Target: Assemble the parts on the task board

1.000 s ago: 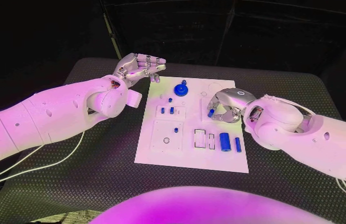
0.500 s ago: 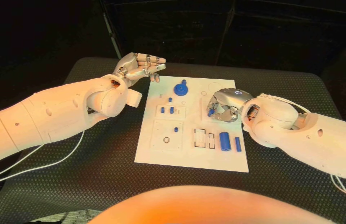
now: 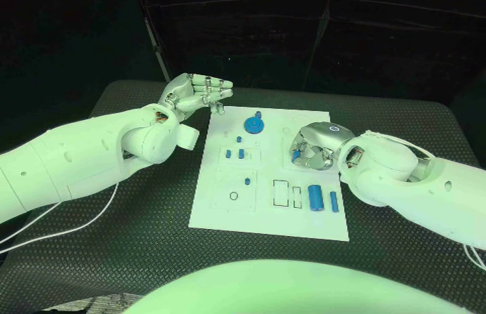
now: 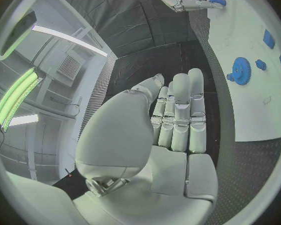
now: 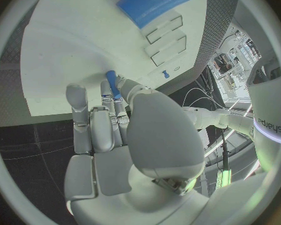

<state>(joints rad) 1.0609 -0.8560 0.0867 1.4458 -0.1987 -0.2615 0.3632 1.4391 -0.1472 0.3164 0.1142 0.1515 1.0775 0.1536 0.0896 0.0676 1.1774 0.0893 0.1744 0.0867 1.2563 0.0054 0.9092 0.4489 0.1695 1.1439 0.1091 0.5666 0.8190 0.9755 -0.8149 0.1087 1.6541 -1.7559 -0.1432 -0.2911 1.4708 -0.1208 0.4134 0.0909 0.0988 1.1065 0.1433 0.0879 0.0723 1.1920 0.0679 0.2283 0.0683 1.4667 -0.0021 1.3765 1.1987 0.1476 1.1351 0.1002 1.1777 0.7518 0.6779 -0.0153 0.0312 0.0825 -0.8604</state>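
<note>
The white task board (image 3: 265, 212) lies in the middle of the black table. My right hand (image 3: 312, 147) hovers over the board's right half and pinches a small blue peg (image 3: 296, 157) between thumb and finger; the right wrist view shows the peg (image 5: 112, 84) just above the board (image 5: 65, 50). My left hand (image 3: 197, 93) is raised beyond the board's far left corner, fingers pointing sideways and holding nothing. A blue gear (image 3: 252, 125) stands at the board's far end, also seen in the left wrist view (image 4: 241, 70). A blue cylinder (image 3: 317, 198) and a thin blue bar (image 3: 333, 201) lie near the front right.
Small blue pieces (image 3: 235, 154) sit in the board's left column, one more (image 3: 247, 182) lower down. Rectangular slots (image 3: 286, 193) and a round hole (image 3: 234, 196) are open near the front. White cables (image 3: 41, 219) trail on the table at the left.
</note>
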